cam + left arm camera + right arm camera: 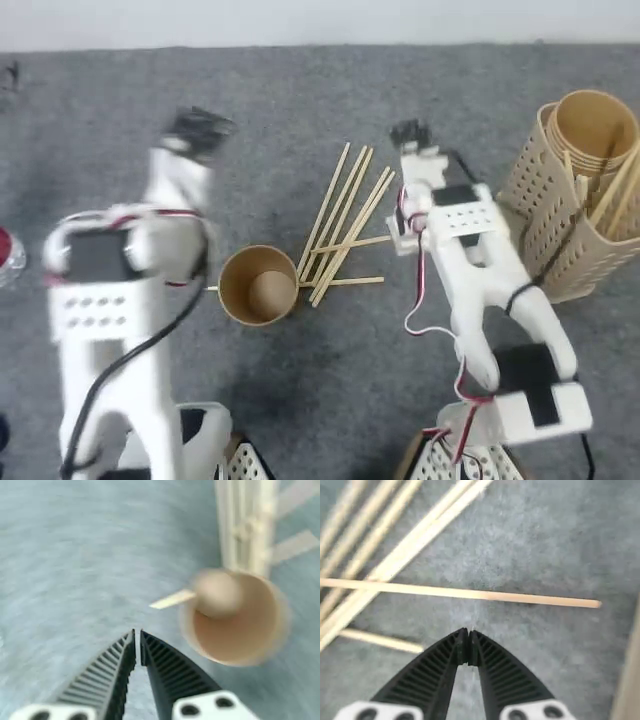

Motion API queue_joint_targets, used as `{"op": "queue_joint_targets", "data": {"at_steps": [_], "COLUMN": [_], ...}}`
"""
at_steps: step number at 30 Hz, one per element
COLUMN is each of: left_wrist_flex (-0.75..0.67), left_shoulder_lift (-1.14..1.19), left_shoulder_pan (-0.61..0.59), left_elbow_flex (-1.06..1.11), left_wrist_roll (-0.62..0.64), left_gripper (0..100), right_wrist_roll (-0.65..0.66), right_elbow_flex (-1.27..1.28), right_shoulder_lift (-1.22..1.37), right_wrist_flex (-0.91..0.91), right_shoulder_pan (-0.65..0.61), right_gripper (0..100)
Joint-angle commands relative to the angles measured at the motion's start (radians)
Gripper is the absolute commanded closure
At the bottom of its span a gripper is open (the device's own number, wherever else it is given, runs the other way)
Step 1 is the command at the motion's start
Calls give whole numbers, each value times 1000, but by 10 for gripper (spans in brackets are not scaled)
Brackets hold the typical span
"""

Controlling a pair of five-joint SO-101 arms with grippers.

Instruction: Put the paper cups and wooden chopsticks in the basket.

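A brown paper cup (258, 285) stands upright on the grey mat between the two arms. Several wooden chopsticks (345, 225) lie fanned out just right of it. The beige slotted basket (545, 215) at the far right holds a stack of paper cups (595, 125) and a few chopsticks (612, 190). My left gripper (138, 632) is shut with nothing in it, hovering over bare mat a short way from the cup (235, 620). My right gripper (468, 632) is shut and empty, just short of a single chopstick (460, 594) lying across its front; more chopsticks (395, 555) lie beyond.
A red and white object (5, 255) sits at the left edge of the mat. The chopsticks lie behind the cup in the left wrist view. The right arm (470, 240) stands between the chopsticks and the basket.
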Motion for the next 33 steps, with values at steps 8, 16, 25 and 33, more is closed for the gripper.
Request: {"op": "queue_joint_targets", "data": {"at_steps": [8,16,25,33], "left_wrist_flex": [-427,-778,-839,-839], "left_shoulder_lift": [-249,-256,-256,-256], "left_shoulder_pan": [-876,-1143,-1310,-1313], "left_elbow_flex": [518,969,1064,1067], "left_wrist_roll": [43,-25,-28,-28], "left_gripper": [923,782,782,782], "right_wrist_roll": [95,98,106,107], "right_elbow_flex": [-543,-715,-707,-709], "right_shoulder_lift": [-145,-153,-64,173], "right_wrist_flex": [572,705,625,489], "right_shoulder_pan": [-228,-467,-644,-638], "right_gripper": [827,825,825,825]}}
